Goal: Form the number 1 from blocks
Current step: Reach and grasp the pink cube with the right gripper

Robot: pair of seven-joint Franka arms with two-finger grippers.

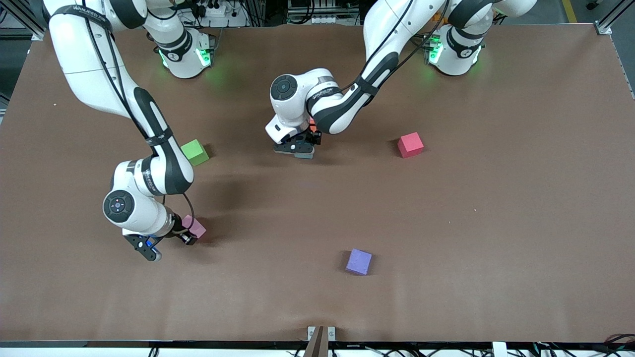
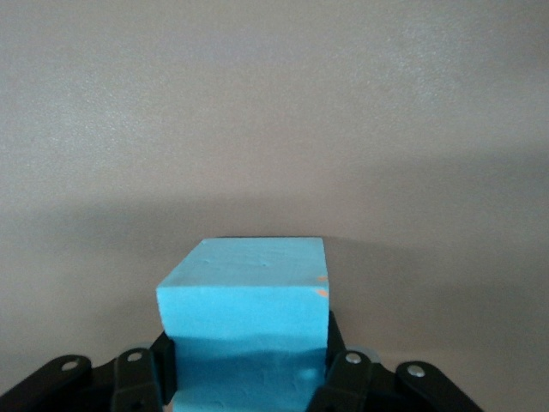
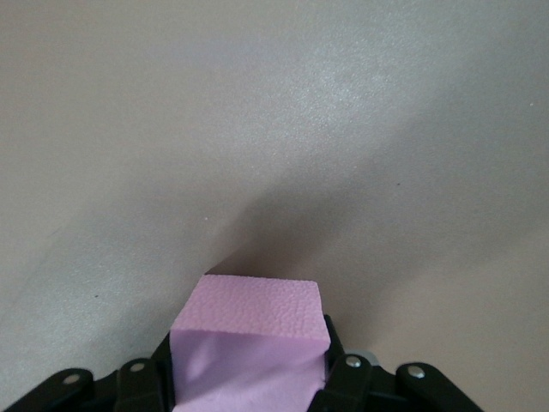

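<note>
My left gripper is low over the middle of the table, shut on the sky blue block, which the hand mostly hides in the front view. A sliver of orange shows beside that hand. My right gripper is shut on a light pink block close to the table at the right arm's end. On the table lie a green block, a deep pink-red block and a purple block. The other purple and light pink blocks are out of view.
The brown table stretches wide around the scattered blocks. A small metal bracket sits at the table's edge nearest the front camera. Both arm bases stand along the edge farthest from that camera.
</note>
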